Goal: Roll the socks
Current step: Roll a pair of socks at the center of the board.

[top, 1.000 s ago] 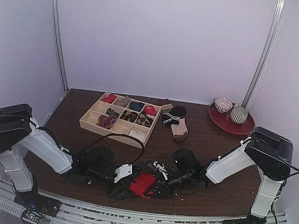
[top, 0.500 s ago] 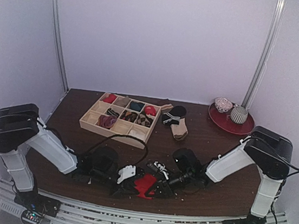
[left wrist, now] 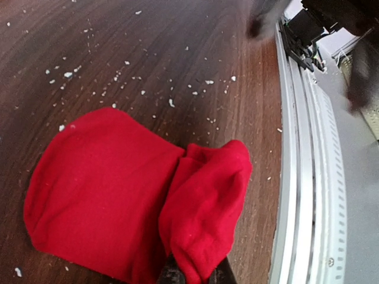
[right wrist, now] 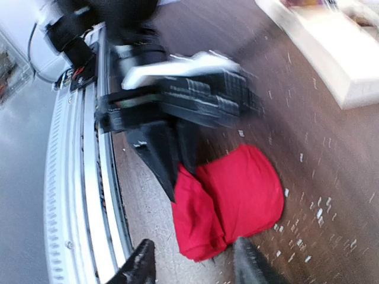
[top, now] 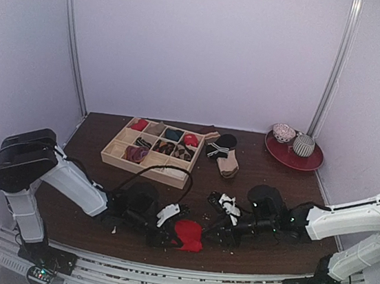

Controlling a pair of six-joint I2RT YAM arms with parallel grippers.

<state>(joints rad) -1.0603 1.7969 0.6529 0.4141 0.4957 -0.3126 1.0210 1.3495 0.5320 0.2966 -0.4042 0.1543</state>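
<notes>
Right claw [right wrist: 192, 269] newly apart from red sock [right wrist: 237, 195]

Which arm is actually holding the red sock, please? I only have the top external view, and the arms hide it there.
Observer: The left one. In the left wrist view, the left fingers are shut on a bunched fold of the red sock.
Operator: Thank you. Are the right fingers on it too?
Observer: No. The right wrist view shows the right fingers standing apart near the sock's edge, with nothing clamped between them.
Operator: Is the sock rolled up?
Observer: Not fully. In the left wrist view one end is folded over, and the rest lies flat on the table.
</notes>
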